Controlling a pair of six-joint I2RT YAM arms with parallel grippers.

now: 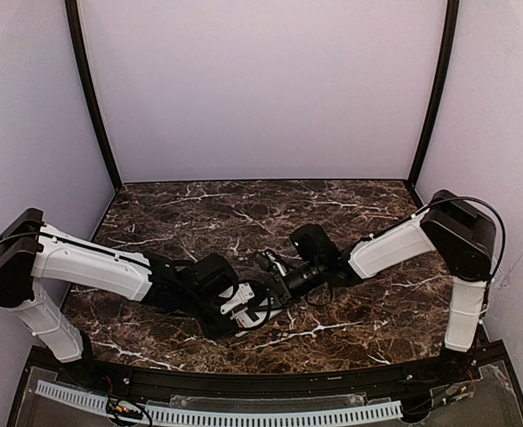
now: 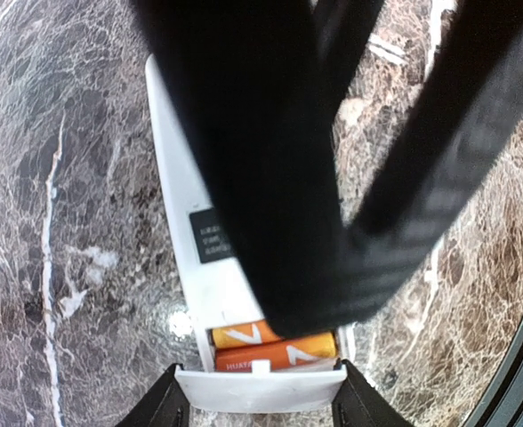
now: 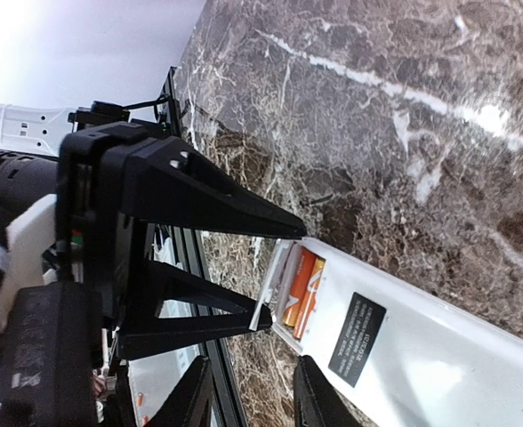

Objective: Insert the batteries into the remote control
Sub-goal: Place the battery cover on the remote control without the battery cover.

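Observation:
The remote control (image 2: pixel 190 178) lies back-up on the marble, a dark label on its white back. Two orange batteries (image 2: pixel 275 347) sit side by side in the recess at its end, partly hidden in the left wrist view. My left gripper (image 2: pixel 260 391) holds the battery cover at that end, one finger on each side. The right wrist view shows the same batteries (image 3: pixel 301 285) in the remote control (image 3: pixel 439 356), with the left fingers (image 3: pixel 208 209) holding the battery cover at its end. My right gripper (image 3: pixel 254 369) hovers just above the recess, open and holding nothing. Its black fingers (image 2: pixel 261 133) cross over the remote.
The dark marble table (image 1: pixel 244 205) is enclosed by pale walls with black posts at the back corners. A black rail and a white perforated strip (image 1: pixel 217 414) run along the near edge. Both arms meet near the front middle of the table.

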